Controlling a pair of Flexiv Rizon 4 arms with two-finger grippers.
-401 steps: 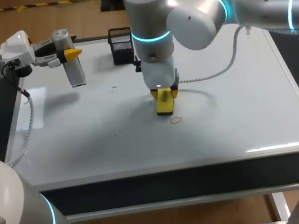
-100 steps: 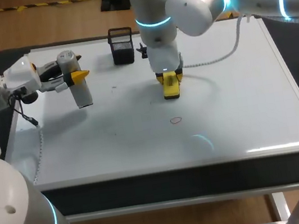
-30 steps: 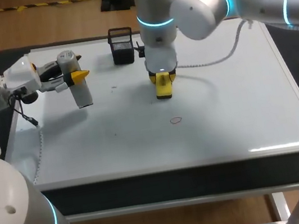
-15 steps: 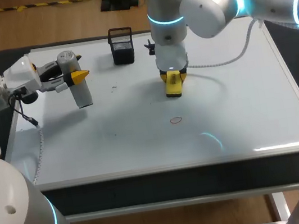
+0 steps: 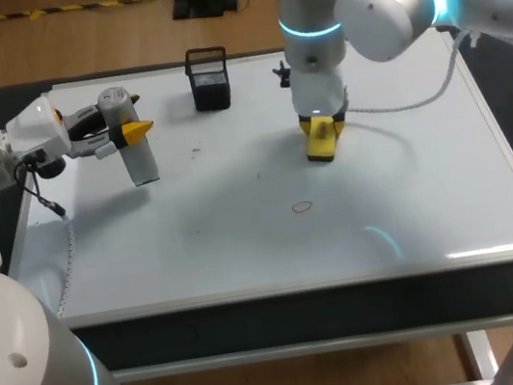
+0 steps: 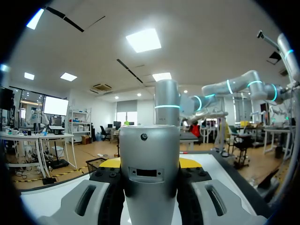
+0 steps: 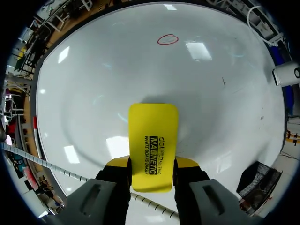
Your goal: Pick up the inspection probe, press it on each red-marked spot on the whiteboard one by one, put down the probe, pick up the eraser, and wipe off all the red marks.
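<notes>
Right end effector [image 5: 322, 133] shifted sideways, farther from the left end effector [image 5: 126, 127], yellow eraser [image 7: 153, 140] clamped between its fingers, red mark [image 7: 168, 40] on the whiteboard [image 5: 413, 197] nearer the robot than the eraser, left end effector closed on the grey probe [image 5: 139, 157] above the whiteboard.

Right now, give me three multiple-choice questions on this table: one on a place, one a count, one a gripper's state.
1. Where is the red mark relative to the eraser? A under it; B on bare board, apart from it; C atop it.
2. How many red marks are on the whiteboard? A one; B three; C five.
3. The right gripper is: A open, empty; B open, touching the board; C shut on the eraser.
Answers: 1 B, bare board separates them; 2 A, one loop shows; 3 C, it clamps the eraser's sides.
</notes>
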